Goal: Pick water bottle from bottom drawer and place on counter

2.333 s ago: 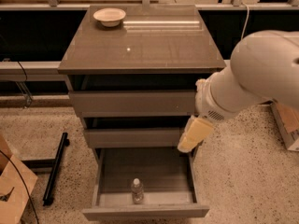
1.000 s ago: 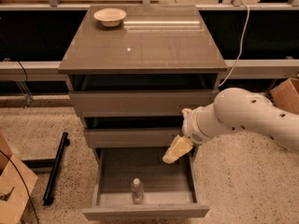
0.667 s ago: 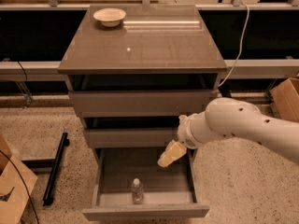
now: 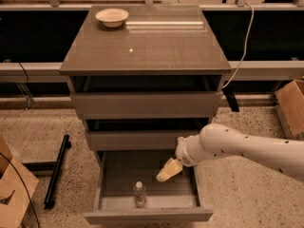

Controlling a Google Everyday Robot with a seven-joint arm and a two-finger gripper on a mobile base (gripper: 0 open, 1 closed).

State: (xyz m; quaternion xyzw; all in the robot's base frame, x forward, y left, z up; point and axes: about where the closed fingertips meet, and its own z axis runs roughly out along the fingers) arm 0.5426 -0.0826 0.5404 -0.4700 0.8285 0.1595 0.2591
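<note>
The water bottle (image 4: 139, 194), clear with a white cap, stands upright in the open bottom drawer (image 4: 147, 212) near its front edge. My gripper (image 4: 167, 171), with yellowish fingers, hangs over the drawer's inside, above and to the right of the bottle and apart from it. The white arm comes in from the right. The counter (image 4: 156, 44) is the glossy grey-brown top of the cabinet.
A pale bowl (image 4: 112, 17) sits at the counter's back left. The two upper drawers (image 4: 145, 104) are partly pulled out. A cardboard box (image 4: 289, 103) stands at the right, another (image 4: 12, 189) at the left, and a black bar (image 4: 56, 170) lies on the floor.
The arm has swung down and to the left, lowering my gripper from beside the middle drawer into the space over the open bottom drawer, closer to the bottle.
</note>
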